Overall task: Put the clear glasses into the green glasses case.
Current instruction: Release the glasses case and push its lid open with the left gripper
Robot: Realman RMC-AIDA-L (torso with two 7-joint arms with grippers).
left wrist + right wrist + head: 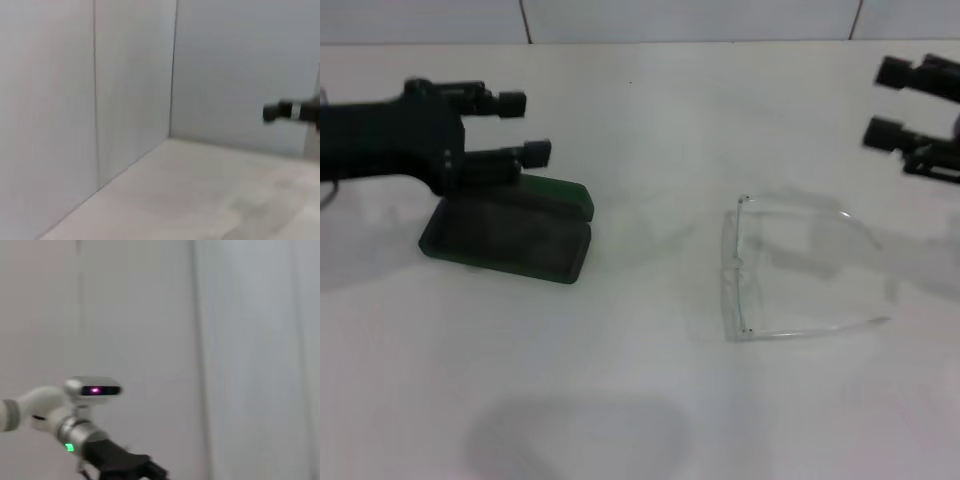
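As we look down from the head camera, our left gripper (520, 127) hangs over the rear edge of the green glasses case (510, 232), its two dark fingers spread apart with nothing between them. That case lies open on the white table (640, 400), left of centre, dark lining facing up. Well to its right lie the clear glasses (790, 265), flat on the table with both thin arms unfolded and pointing right, touching neither gripper. Our right gripper (888, 103) is at the far right edge, above and beyond the glasses, its fingers likewise parted and empty. From the right wrist camera we see the left arm (60, 415) against a pale wall (240, 340); the left wrist camera shows mostly wall and bare tabletop.
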